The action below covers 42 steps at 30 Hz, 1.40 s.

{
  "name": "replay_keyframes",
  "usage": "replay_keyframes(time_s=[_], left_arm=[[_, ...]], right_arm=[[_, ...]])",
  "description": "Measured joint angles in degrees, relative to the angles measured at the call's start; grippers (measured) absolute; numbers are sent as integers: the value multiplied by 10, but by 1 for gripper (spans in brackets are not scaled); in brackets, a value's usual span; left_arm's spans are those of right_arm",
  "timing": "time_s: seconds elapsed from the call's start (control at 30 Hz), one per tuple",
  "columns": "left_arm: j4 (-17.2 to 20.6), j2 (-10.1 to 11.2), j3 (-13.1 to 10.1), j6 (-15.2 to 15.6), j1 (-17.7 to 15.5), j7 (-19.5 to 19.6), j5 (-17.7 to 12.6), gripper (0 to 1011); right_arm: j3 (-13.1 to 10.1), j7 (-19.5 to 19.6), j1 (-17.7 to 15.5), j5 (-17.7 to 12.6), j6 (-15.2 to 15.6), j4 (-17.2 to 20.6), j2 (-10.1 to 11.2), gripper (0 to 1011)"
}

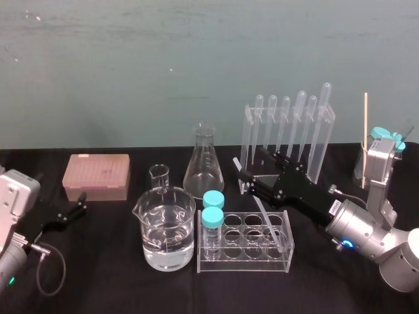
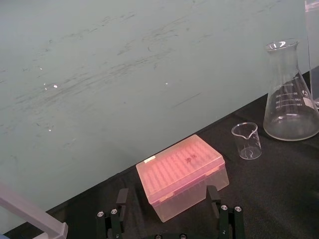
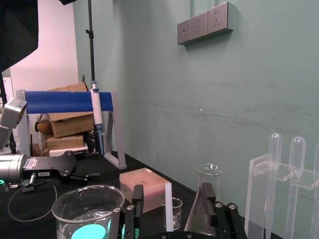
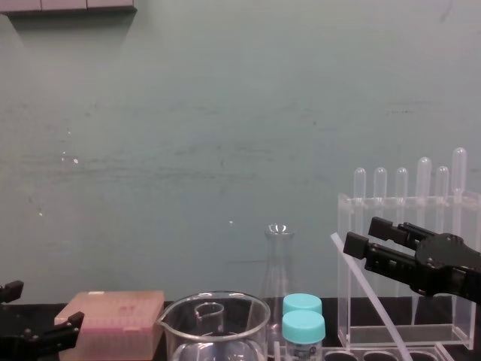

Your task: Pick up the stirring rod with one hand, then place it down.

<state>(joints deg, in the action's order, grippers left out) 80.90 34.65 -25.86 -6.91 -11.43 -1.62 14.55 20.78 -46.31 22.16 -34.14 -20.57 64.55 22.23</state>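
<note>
The black table has a bare strip along its near edge, and more open cloth at 7 o'clock from the big water-filled beaker. The middle and right are crowded. The right gripper reaches in from 4 o'clock. It is hemmed in by the tall pipette rack just behind it at 12 o'clock, the clear tube rack just below at 6 o'clock and the flask at 9 o'clock. Two teal-capped vials stand in the tube rack's left end. The flask carries printed level marks, a vial has a label and the right arm wears a white tag, all too small to read. The stirring rod leans with its low end in the tube rack's right side and its top tilted toward 11 o'clock. That top rises between the right fingers, which stand apart with a gap on each side of the rod, not pinching it. The left gripper rests on the table at 9 o'clock, its fingers spread and holding nothing, pointing at the pink box.
</note>
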Motion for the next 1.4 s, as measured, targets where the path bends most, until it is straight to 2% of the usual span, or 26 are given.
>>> replay_keyframes(time_s=[0.13,0.17,0.27,0.33,0.4,0.5,0.57,0.6,0.63,0.73,0.83,0.9,0.93,0.97,1.1,1.2,1.4], left_arm=[[0,0,0,0,0,0,0,1000],[0,0,0,0,0,0,0,1000],[0,0,0,0,0,0,0,1000],[0,0,0,0,0,0,0,1000],[0,0,0,0,0,0,0,1000],[0,0,0,0,0,0,0,1000],[0,0,0,0,0,0,0,1000],[0,0,0,0,0,0,0,1000],[0,0,0,0,0,0,0,1000],[0,0,0,0,0,0,0,1000],[0,0,0,0,0,0,0,1000],[0,0,0,0,0,0,0,1000],[0,0,0,0,0,0,0,1000],[0,0,0,0,0,0,0,1000],[0,0,0,0,0,0,0,1000],[0,0,0,0,0,0,0,1000],[0,0,0,0,0,0,0,1000]], right_arm=[[0,0,0,0,0,0,0,836],[0,0,0,0,0,0,0,890],[0,0,0,0,-1,0,0,934],[-2,-2,1,0,-16,3,-1,996],[-7,-1,1,-1,-27,9,-3,1003],[-24,26,-4,6,-53,34,-5,1003],[-34,47,-9,16,-59,48,-4,1003],[-44,74,-16,30,-60,62,-2,1003],[-44,74,-16,30,-60,62,-2,1003],[-71,146,-43,63,-38,95,10,1003],[-85,181,-63,80,-12,112,19,1003],[-94,211,-89,96,30,130,32,1003],[-94,211,-89,96,30,130,32,1003],[-96,221,-102,102,55,137,39,1003],[-99,235,-126,113,113,149,49,1003],[-101,240,-130,117,128,150,48,1003],[-101,240,-130,117,128,151,48,1003]])
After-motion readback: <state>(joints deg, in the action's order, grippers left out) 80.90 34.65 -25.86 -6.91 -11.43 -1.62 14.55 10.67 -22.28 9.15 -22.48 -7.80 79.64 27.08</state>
